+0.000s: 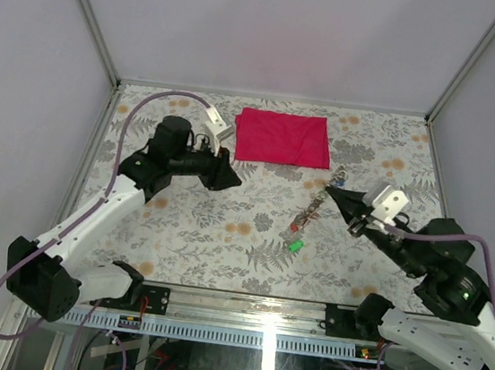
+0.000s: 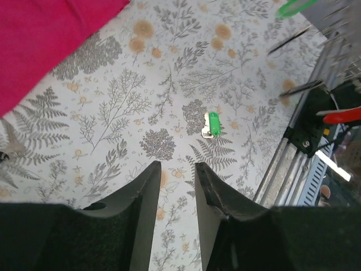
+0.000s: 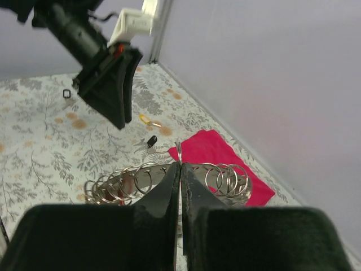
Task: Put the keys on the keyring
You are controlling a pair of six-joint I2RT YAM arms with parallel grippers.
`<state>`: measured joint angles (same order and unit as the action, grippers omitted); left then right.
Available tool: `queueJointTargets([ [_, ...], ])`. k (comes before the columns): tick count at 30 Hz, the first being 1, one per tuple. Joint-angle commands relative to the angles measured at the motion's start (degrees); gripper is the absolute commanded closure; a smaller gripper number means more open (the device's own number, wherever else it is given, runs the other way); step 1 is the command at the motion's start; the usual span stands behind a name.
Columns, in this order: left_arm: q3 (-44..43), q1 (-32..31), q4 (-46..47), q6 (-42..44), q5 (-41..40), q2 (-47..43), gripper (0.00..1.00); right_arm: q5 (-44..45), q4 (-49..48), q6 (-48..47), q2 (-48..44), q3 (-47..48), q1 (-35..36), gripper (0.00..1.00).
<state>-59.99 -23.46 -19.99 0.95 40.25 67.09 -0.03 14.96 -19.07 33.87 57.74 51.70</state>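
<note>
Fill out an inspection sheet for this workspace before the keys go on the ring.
Surface: floral-patterned tabletop, with keys lying loose on it.
Job's things: keyring pinched in the right hand; green key lies mid-table; yellow key and black key lie farther off, apart.
Clutter: folded red cloth toward the far edge.
Hands: left hand slightly parted, empty, above the table; right hand shut on the keyring.
Cables: left arm cable and right arm cable, both purple, both away from the keys.
Surroundings: pale enclosure walls; metal rail along the near edge.
</note>
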Motion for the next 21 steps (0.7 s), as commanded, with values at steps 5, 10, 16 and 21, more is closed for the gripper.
queueJointTargets([
  [5,0.33,-8.56,8.13,-20.81,-24.75,7.2,0.68,8.76,2.03,8.58,-3.83,2.93,0.05,1.0],
  [10,2.05,-2.59,11.12,-26.93,-18.1,12.69,0.71,9.12,2.88,8.92,-3.59,2.92,0.0,1.0],
  [16,14.55,7.1,28.79,-33.92,-6.72,12.65,0.15,9.88,3.53,9.66,-3.43,2.93,0.05,1.0],
  [21,13.69,7.6,25.33,-32.97,-9.26,14.64,0.0,10.14,3.02,9.85,-3.1,2.43,0.02,1.0],
])
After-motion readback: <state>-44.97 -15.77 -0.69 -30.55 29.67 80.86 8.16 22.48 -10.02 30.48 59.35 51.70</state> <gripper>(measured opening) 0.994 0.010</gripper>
